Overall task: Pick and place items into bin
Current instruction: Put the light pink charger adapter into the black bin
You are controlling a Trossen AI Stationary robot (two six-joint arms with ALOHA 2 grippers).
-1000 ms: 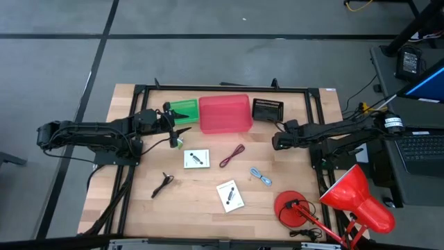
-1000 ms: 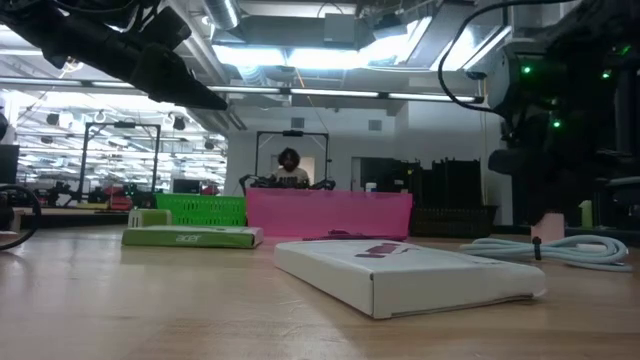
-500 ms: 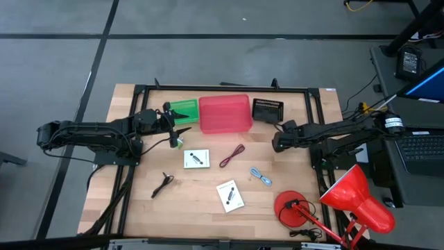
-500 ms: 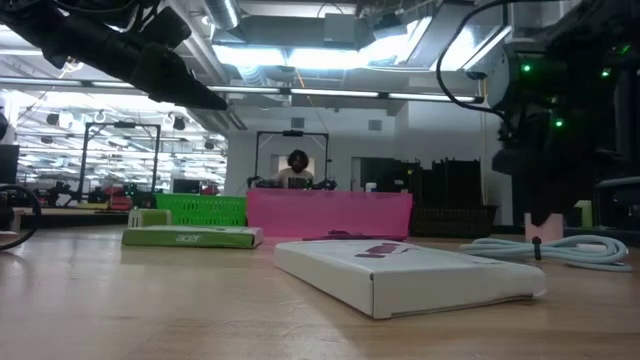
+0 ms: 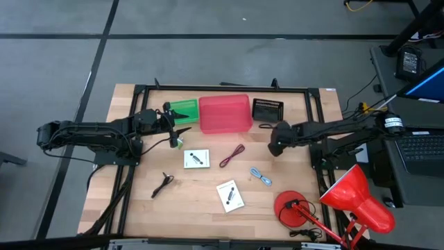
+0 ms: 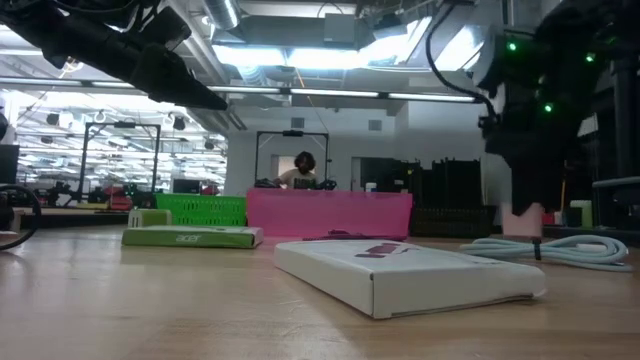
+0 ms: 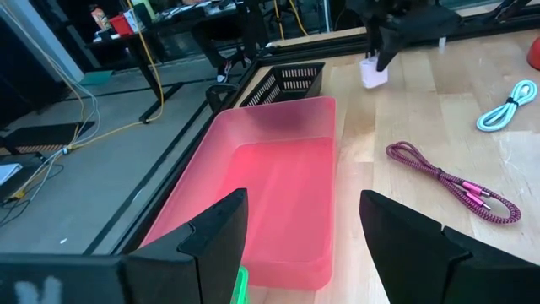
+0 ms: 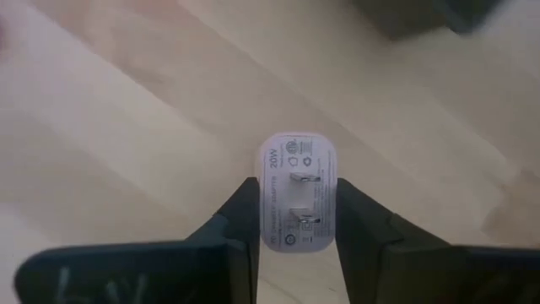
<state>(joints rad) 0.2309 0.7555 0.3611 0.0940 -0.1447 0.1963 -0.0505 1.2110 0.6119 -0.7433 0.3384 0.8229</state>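
My right gripper (image 8: 297, 207) is shut on a small pinkish-white plug adapter (image 8: 297, 190), right of the red bin (image 5: 225, 114) and in front of the black basket (image 5: 267, 109). The left wrist view shows this gripper (image 7: 377, 66) with the adapter (image 7: 372, 74) below it. My left gripper (image 5: 177, 133) hangs open at the bin's left side, and its fingers frame the bin (image 7: 278, 194). Flat on the table lie two white cards (image 5: 196, 159) (image 5: 229, 196), a red cord (image 5: 232, 155), a blue cord (image 5: 261, 177) and a dark cord (image 5: 163, 184). My right gripper pinches the plug adapter by its two opposite side walls (image 8: 268, 203), one finger on each. The pronged face (image 8: 297, 181) looks back at the wrist camera. The fingers come from above, pointing down. The adapter (image 6: 522, 222) hangs below them, close above the wood.
A green bin (image 5: 182, 108) stands left of the red bin at the far edge. A red desk lamp (image 5: 333, 201) fills the near right corner. A flat green box (image 6: 192, 236) shows in the low view. A person (image 6: 304, 170) sits in the room beyond.
My right gripper has moved toward the table's left, closer to the red bin, carrying the adapter with it. In the low view the arm has shifted left and the pinkish adapter now shows below it. The left arm has kept still.
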